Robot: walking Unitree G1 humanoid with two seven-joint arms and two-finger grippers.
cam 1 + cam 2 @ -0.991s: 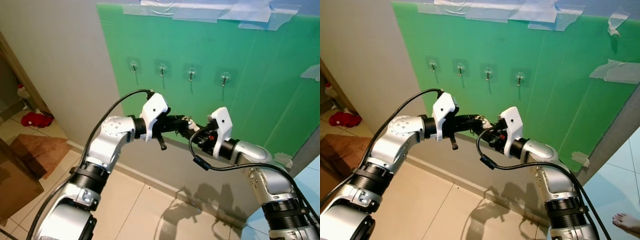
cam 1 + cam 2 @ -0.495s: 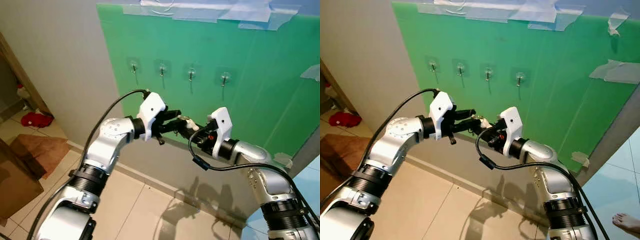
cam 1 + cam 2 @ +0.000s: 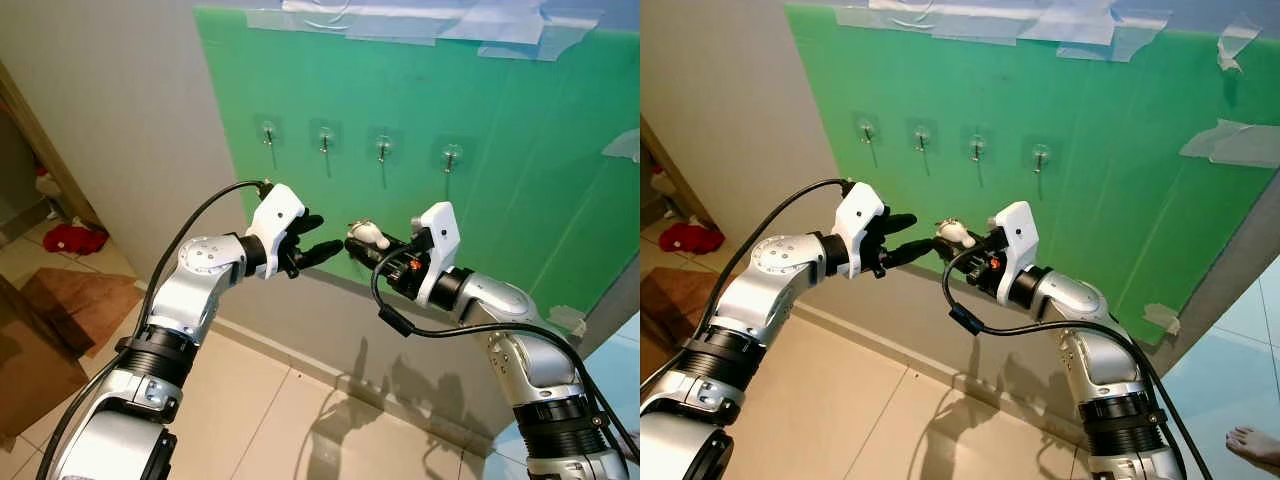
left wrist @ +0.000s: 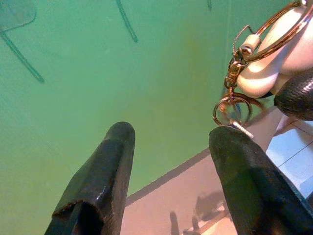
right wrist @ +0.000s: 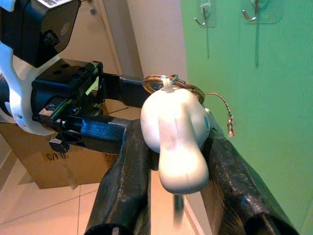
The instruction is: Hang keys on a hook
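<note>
Green wall, four hooks [image 3: 383,148] | right gripper [image 5: 173,142] clamps keys [image 5: 174,133] by white fob | left gripper [image 4: 168,161] fingers apart | light, dangly: you hold the fob, offer the ring

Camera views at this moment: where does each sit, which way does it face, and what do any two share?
Left eye, right eye: on the head, facing the green board with hooks; both silver arms show, right pincer gripping the white keychain.
Left wrist: along the open left pincer toward the board; key ring beside one finger.
Right wrist: along its fingers, clamping the keychain.
Shared: both wrist views show the keychain.
</note>
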